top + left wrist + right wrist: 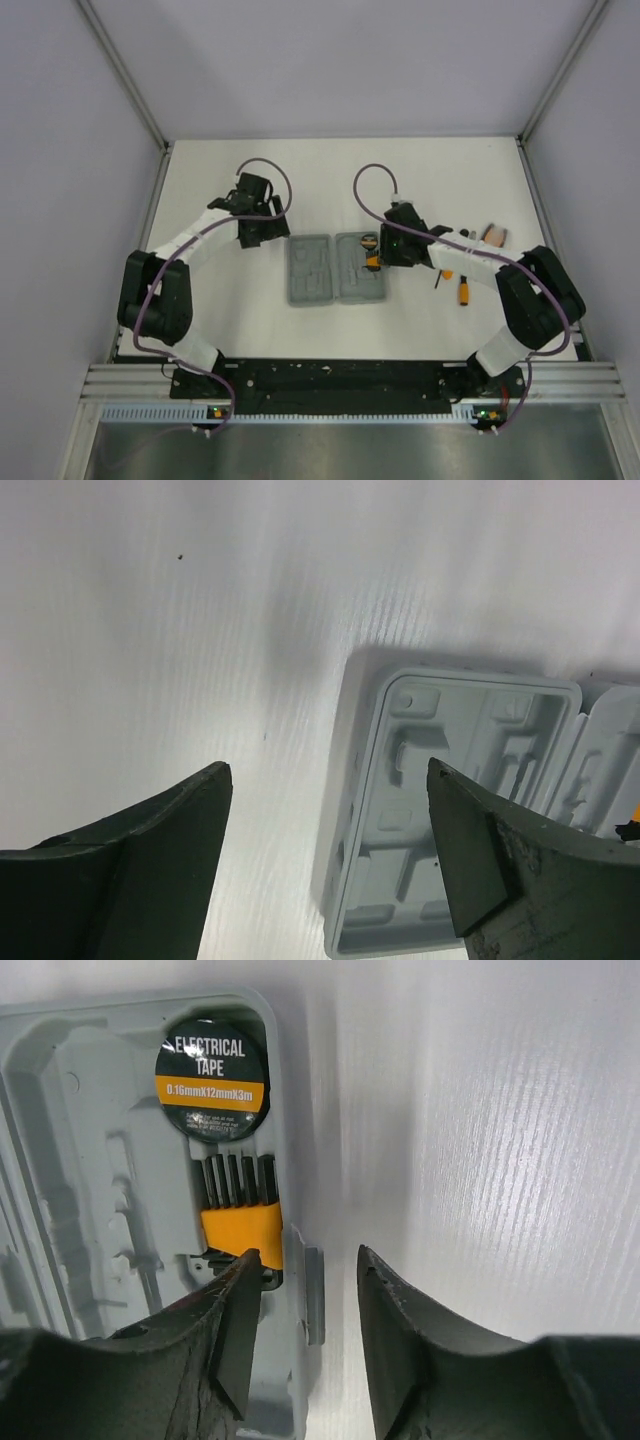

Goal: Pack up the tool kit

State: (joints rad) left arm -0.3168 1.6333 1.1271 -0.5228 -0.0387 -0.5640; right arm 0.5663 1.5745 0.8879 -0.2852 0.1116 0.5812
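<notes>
The grey case [312, 272] lies open and flat at the table's middle. Its left half [455, 800] shows empty moulded slots. Its right half [90, 1160] holds a round black roll labelled "electrical tape" [211, 1076] and an orange-and-black bit holder [241, 1230]. My right gripper [305, 1265] is open and empty, its fingers on either side of the case's right rim and latch [314, 1295]. My left gripper [330, 770] is open and empty, above the table just left of the case. Orange-and-black screwdrivers [462, 290] lie on the table right of the case.
A small tan-and-dark item [494, 236] lies at the far right, too small to identify. White walls with metal frame bars [150, 130] close in the table on three sides. The arms' base rail [340, 380] runs along the near edge.
</notes>
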